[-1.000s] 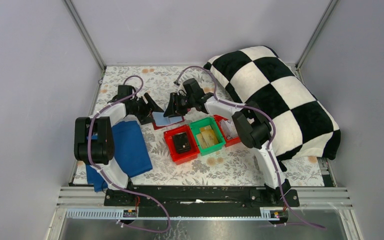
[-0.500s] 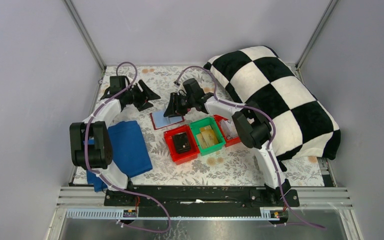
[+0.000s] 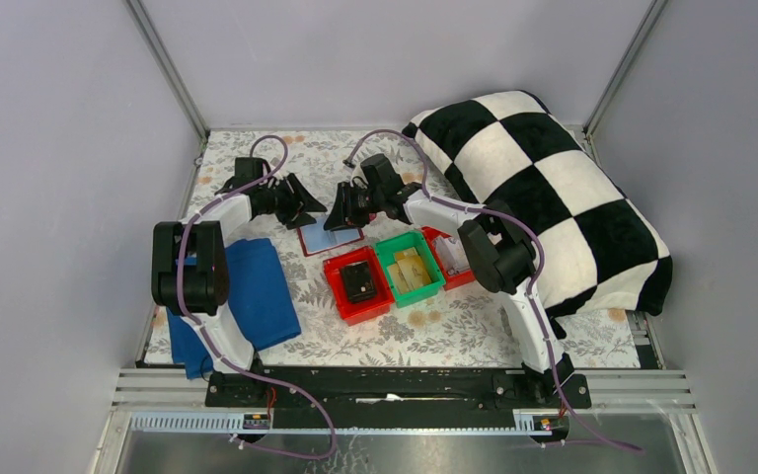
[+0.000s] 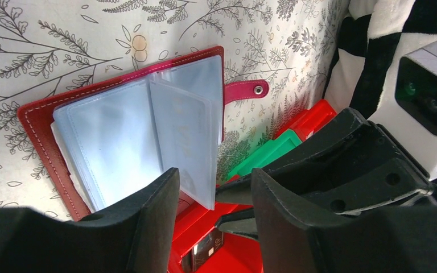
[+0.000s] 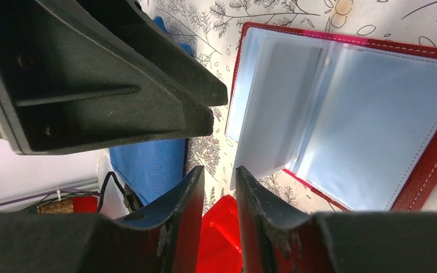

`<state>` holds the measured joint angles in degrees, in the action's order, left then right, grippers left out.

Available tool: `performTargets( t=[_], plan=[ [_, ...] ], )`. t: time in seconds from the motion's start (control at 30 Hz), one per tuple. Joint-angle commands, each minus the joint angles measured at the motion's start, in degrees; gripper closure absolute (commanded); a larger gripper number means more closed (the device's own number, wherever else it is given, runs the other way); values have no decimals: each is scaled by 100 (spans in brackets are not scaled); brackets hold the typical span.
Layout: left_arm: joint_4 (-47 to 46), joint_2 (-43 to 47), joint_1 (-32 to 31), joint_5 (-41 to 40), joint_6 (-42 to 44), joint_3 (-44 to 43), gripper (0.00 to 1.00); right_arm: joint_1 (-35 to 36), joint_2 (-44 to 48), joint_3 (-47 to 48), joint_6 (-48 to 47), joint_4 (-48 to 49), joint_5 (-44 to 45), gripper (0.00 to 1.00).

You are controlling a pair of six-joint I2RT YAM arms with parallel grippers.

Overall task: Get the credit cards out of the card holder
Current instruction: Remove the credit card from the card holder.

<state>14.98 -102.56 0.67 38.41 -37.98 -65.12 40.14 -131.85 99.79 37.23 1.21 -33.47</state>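
Two robot arms close in on the card holder [image 3: 322, 239], which lies open and flat on the flowered table [image 3: 454, 331], at mid-table just beyond the bins, spine running away from the arms' bases and its two covers spread left and right. The left gripper [image 3: 308, 209] stands at its far left corner and the right gripper [image 3: 336, 219] at its far right corner, the two heads almost nose to nose over the wallet.

On the left wrist view, the left gripper [image 4: 215, 176] has its fingers moderately apart and empty, the clear sleeves of the card holder [image 4: 136, 131] straight ahead, a loose page edge just beyond the tips. One of the credit cards [image 4: 185, 133] shows faintly through that page. The red strap tab [image 4: 244, 89] lies flat to the holder's right side.

The right gripper [image 5: 219, 170] has its fingers narrowed to a slit, gripping nothing, with a lifted sleeve corner just beside them; a greyish card [image 5: 284, 96] sits inside. The right arm looks the nearer to a pocket mouth.

No card is out yet. Nearby, a red bin [image 3: 338, 293] holds a black boxy object [image 3: 359, 280] and a green bin [image 3: 426, 291] holds yellow-tan items [image 3: 410, 267].
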Motion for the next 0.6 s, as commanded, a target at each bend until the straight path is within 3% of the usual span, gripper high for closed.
performTargets(
  t=[0.0, 0.57],
  plan=[
    [-180, -62, 12, 62, 109, -37, 50, 30, 50, 137, 54, 196, 91, 67],
    [-140, -260, -7, 43, 155, -3, 68, 32, -99, 129, 161, 218, 152, 78]
  ],
)
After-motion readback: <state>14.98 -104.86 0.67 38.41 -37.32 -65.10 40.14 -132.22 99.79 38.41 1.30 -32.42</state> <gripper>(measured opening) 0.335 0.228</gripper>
